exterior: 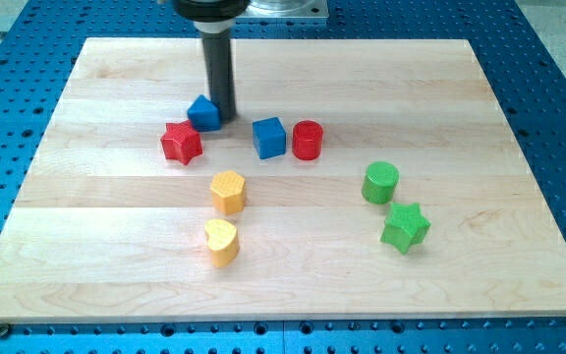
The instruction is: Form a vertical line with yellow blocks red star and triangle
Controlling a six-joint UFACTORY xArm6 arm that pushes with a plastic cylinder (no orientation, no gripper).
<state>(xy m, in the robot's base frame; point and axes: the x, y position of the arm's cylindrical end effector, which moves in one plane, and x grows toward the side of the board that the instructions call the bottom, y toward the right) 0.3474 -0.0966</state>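
Note:
My tip (224, 119) touches the right side of the blue triangle (203, 112) near the board's upper middle. The red star (181, 143) sits just below and left of the blue triangle, almost touching it. The yellow hexagon (228, 191) lies below them, about the board's middle. The yellow heart (221, 241) lies right below the hexagon, so the two yellow blocks stand roughly one above the other.
A blue cube (269, 137) and a red cylinder (307, 140) sit side by side to the right of my tip. A green cylinder (380, 183) and a green star (405, 227) lie at the right. The wooden board (460, 285) lies on a blue perforated table.

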